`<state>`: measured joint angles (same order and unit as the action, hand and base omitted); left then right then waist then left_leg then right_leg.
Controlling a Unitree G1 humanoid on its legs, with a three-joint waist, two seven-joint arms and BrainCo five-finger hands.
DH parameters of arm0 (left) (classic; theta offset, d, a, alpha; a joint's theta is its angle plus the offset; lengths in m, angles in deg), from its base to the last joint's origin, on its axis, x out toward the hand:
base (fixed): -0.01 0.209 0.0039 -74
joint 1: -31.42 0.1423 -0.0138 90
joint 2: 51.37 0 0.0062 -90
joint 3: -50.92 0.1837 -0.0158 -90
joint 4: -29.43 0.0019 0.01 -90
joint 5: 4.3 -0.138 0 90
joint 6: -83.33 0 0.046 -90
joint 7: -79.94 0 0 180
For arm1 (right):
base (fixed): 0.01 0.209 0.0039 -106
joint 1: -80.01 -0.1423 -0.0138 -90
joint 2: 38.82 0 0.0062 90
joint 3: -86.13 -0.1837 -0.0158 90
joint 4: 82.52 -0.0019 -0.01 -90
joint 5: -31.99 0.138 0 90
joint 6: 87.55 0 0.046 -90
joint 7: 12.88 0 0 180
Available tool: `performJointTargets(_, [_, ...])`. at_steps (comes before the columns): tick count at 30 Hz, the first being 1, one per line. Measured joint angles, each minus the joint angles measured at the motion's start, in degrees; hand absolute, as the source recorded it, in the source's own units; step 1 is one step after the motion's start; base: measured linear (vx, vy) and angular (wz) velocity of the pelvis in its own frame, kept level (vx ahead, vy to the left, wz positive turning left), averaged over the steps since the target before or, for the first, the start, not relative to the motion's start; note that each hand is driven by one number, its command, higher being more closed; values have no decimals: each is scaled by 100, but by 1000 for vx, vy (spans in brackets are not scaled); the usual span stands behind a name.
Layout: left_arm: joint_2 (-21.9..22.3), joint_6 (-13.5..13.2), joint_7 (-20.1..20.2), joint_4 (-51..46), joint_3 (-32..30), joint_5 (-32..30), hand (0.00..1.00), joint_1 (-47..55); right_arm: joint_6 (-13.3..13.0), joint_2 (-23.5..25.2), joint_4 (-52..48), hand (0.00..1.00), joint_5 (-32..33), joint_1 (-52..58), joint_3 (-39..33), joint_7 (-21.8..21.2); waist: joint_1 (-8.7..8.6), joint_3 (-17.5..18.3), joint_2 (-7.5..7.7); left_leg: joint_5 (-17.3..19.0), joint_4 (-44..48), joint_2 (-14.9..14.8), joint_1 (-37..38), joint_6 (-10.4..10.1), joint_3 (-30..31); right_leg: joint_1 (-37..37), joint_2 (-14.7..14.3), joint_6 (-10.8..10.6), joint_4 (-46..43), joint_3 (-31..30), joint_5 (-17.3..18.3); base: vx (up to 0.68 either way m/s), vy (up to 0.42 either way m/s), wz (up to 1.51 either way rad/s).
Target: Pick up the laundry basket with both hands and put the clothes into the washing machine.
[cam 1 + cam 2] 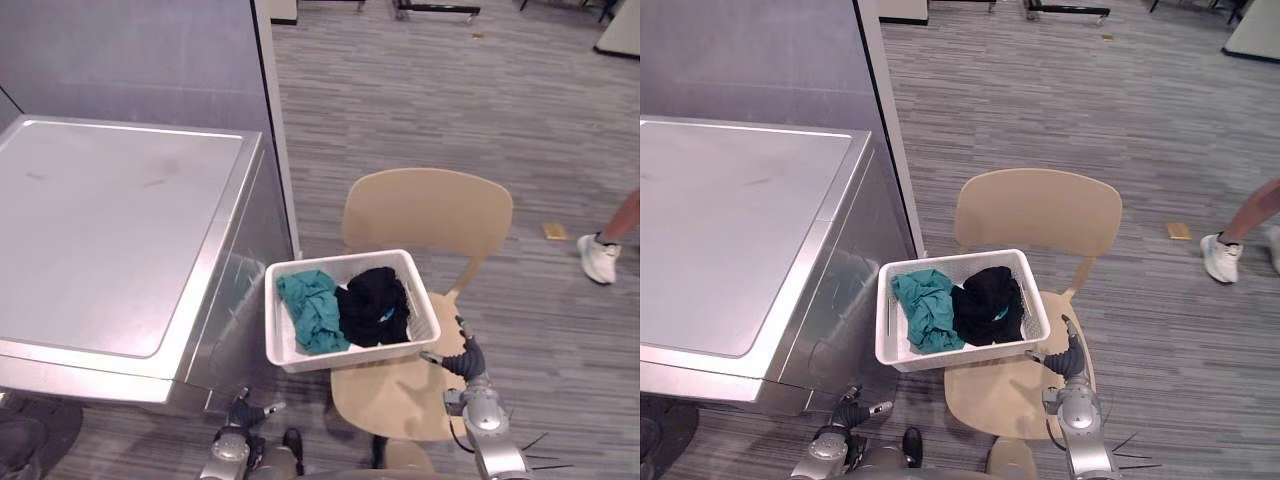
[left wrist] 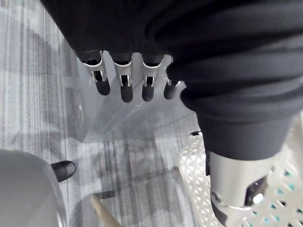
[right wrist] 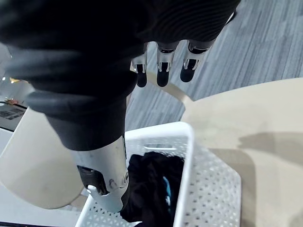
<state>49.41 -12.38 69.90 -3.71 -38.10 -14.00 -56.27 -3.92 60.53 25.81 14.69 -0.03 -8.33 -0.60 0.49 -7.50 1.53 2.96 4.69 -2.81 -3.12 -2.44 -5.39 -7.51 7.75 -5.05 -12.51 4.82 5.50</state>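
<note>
Laundry basket (image 1: 340,263): white, perforated, teal and black clothes (image 1: 372,305) | left hand (image 1: 243,411) released | right hand (image 1: 468,360) released

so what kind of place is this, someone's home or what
Likely a lab or office space staged as a laundry corner, not a home: grey office-style carpet, a silver washing machine, a white laundry basket of clothes on a beige chair, and a person walking past.

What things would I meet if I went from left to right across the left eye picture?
First the washing machine → teal cloth → black clothes → right hand → person's white shoe.
</note>
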Motion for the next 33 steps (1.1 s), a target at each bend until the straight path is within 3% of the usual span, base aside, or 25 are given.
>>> performJointTargets(2, [24, 1, 4, 3, -111, -3, 0, 95, 0, 6, -102, 0, -165, 129, 2, -18, 15, 50, -110, -105, -206, -137, 91, -113, 60, 150, -177, 89, 285, 81, -135, 35, -168, 2])
performJointTargets(5, [23, -1, 13, 3, -109, -18, 0, 123, -1, 8, -232, 0, -326, 405, -2, -34, 4, 78, -34, -204, -409, -239, 286, -217, 179, 401, -314, 142, 475, 235, -168, 14, -105, 17])
performJointTargets(14, [-1, -38, 134, 1, 71, -236, 0, 144, -80, -8, -408, 0, -432, 518, 15, -167, 7, 137, -43, -378, -672, -222, 403, -211, 383, 730, -351, 174, 887, 473, -307, 0, -6, 15])
performJointTargets(21, [-22, -108, 241, 3, 139, -353, 0, 147, -215, -456, -147, 0, -575, -10, 686, -378, 15, 172, -87, -416, -709, -189, 398, -198, 538, 848, -363, 158, 1037, 621, -351, 1, 4, 10])
performJointTargets(25, [-52, -126, 239, 7, 151, -380, 0, 138, -210, -710, 653, 0, -577, -748, 1298, -507, 44, 173, -133, -601, -904, -171, 322, -214, 747, 822, -354, 157, 1055, 872, -352, -22, -3, 33])
performJointTargets(28, [-90, -167, 225, -13, 169, -350, 0, 9, -214, -755, 1202, 0, -573, -1700, 1846, -513, 113, -50, -221, -790, -894, -129, -71, -224, 1163, 604, -315, 161, 949, 1256, -347, -87, -13, 59])
performJointTargets(33, [-130, -216, 167, -98, 98, -255, 0, -382, -200, -741, 2004, 0, -559, -3000, 1909, -492, 499, -741, -361, -1067, -886, -78, -592, -256, 1574, 129, -170, 204, 480, 1665, -228, -123, -7, 49])
